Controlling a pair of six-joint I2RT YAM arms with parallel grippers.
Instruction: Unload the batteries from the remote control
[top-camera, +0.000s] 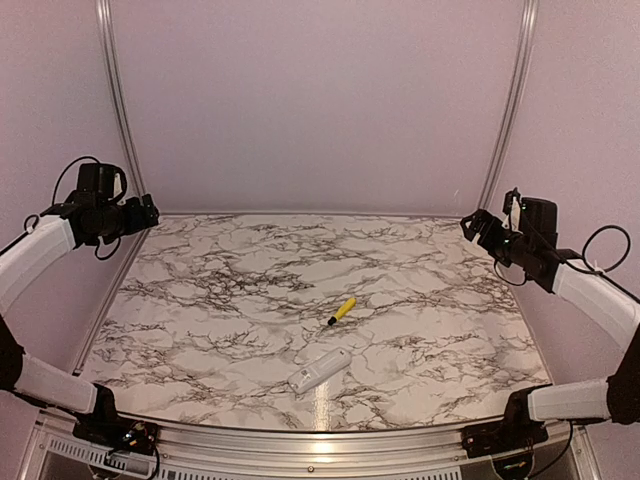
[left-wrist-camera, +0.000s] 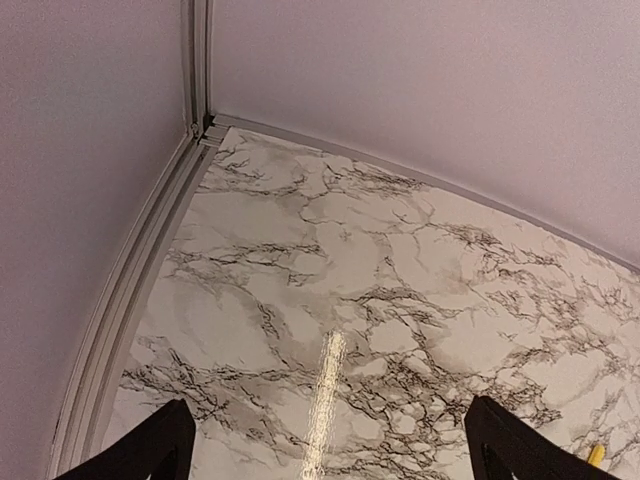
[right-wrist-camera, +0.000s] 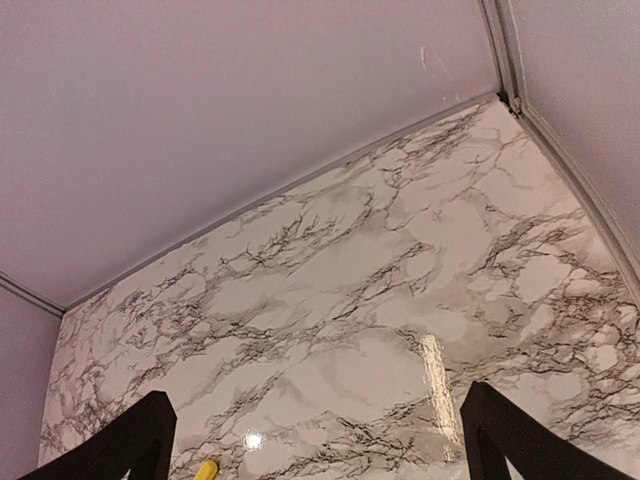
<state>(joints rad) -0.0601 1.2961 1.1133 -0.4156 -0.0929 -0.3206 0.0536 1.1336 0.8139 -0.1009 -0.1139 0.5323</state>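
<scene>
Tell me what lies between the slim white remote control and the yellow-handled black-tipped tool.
Nothing: in the top external view, only bare marble-patterned tabletop separates the slim white plastic remote control from the yellow-handled, black-tipped tool.

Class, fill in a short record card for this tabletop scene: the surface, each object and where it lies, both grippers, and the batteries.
surface: marble-patterned table
remote control: white, lying flat near the front edge, about centre
yellow-handled tool: just behind the remote control, not touching it
left gripper: open, empty, at the far-left corner
right gripper: open, empty, at the far right
batteries: none visible
</scene>
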